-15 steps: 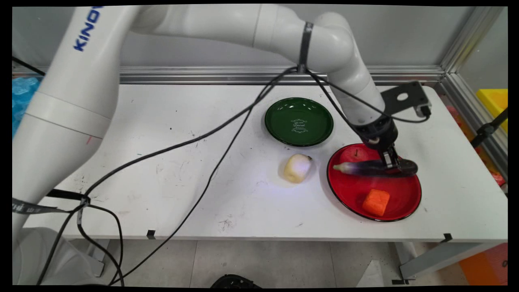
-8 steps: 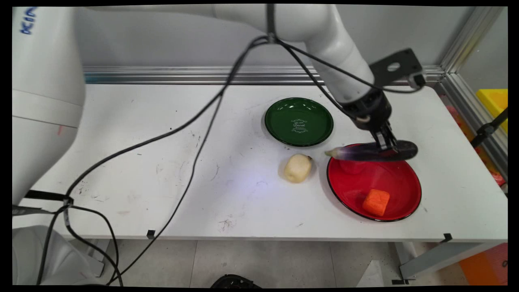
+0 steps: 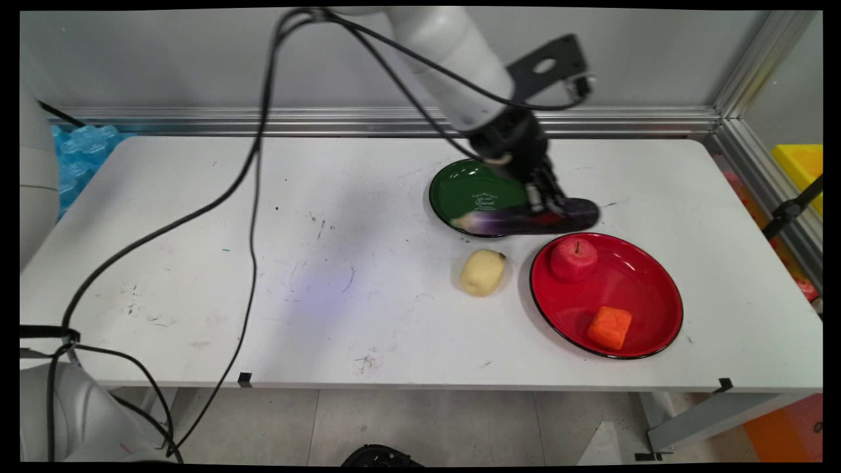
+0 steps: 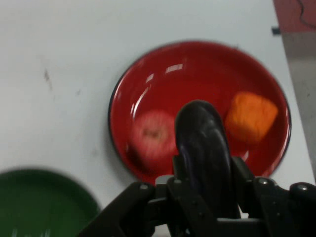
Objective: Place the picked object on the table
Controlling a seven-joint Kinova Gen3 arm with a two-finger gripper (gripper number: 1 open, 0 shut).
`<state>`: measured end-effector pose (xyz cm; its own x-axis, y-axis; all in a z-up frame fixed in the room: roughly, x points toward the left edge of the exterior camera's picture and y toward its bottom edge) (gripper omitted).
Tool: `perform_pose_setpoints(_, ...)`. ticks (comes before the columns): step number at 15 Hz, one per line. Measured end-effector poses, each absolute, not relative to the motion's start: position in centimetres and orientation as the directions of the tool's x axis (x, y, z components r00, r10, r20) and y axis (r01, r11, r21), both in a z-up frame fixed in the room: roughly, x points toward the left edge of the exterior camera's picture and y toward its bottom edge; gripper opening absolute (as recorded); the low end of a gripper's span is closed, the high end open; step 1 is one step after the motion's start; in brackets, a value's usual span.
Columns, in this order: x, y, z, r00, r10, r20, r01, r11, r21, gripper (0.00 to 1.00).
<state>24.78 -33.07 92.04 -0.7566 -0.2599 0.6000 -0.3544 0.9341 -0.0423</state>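
We see the hand (image 3: 542, 200) squeezed tight on a dark purple eggplant (image 3: 525, 220), holding it up in the air. The eggplant lies flat and long. In the main view its pale stem end sticks out far from the hand on the left and its fat dark end sticks out a little on the right. It hangs over the near edge of the green plate (image 3: 466, 190).

A moment ago the hand held the eggplant over the far edge of the red plate (image 3: 644, 282), and before that the eggplant lay low in that plate. Now the hand has gone up and over to the green plate, and the eggplant no longer hides the red apple (image 3: 573, 258).

The hand view shows the fat end of the eggplant (image 4: 202, 148) poking out past the fingers (image 4: 247, 173) on both sides of it. Past it are the red plate (image 4: 197, 64), the apple (image 4: 150, 133) and an orange block (image 4: 251, 116). Only the main view shows the pale yellow potato (image 3: 481, 272) on the table (image 3: 328, 263), near the hand and just beside the red plate.
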Motion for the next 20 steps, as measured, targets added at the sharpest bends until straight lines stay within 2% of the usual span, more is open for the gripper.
perform_pose_setpoints(4, 30.1, -31.5, 92.2, -0.777, -0.267, 0.569, -0.362, 0.930, -0.057, 0.00)
perform_pose_setpoints(9, 35.5, -30.5, 90.8, -0.795, -0.278, 0.540, -0.371, 0.926, -0.069, 0.00)
perform_pose_setpoints(20, 41.0, -32.2, 82.4, -0.843, -0.239, 0.481, -0.310, 0.948, -0.073, 0.00)
